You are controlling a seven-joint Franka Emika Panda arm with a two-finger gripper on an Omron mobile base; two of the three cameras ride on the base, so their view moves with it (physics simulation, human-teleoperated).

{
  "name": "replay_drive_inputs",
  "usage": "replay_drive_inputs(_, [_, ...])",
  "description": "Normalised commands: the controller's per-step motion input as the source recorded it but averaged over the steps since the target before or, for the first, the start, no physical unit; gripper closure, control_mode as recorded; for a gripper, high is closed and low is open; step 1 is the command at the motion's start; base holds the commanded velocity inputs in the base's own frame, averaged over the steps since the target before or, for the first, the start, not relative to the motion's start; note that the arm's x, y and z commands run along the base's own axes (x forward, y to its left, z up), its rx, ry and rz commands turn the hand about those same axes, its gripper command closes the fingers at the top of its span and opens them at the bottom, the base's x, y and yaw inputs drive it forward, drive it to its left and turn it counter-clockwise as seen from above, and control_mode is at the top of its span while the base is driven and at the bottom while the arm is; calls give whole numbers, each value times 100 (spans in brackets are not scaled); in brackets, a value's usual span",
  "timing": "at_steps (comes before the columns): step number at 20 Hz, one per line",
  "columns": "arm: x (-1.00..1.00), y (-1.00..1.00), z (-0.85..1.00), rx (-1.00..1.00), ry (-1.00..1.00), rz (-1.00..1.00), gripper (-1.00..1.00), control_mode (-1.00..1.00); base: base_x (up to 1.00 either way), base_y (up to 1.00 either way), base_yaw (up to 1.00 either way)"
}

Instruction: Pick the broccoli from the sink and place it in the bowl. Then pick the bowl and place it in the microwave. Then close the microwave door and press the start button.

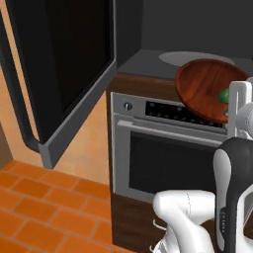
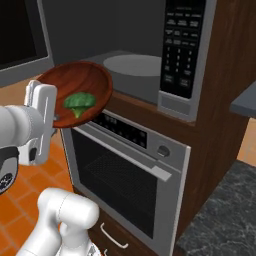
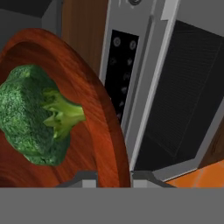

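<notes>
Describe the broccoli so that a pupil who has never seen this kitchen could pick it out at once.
Find the steel oven below the open microwave. In front of it, the fingers hold a tilted reddish-brown wooden bowl. Inside lies the broccoli: the one lumpy green thing.

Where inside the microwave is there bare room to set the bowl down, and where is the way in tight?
The microwave cavity holds only its pale round turntable; that and the grey floor around it lie bare. The gripper holds the bowl, broccoli inside, at the cavity's front edge above the oven. The open microwave door borders the left, the keypad the right.
</notes>
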Motion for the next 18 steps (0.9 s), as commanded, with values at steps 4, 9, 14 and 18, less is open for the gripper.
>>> replay_drive_inputs(4, [0, 0, 0, 0, 0, 0, 100, 100, 0, 18, 9])
replay_drive_inputs(9, [0, 0, 0, 0, 0, 0, 100, 100, 4, 1, 20])
replay_drive_inputs(14, [3, 0, 0, 0, 0, 4, 100, -100, 0, 0, 19])
replay_drive_inputs(18, [22, 1, 26, 0, -1, 1, 100, -100, 0, 0, 0])
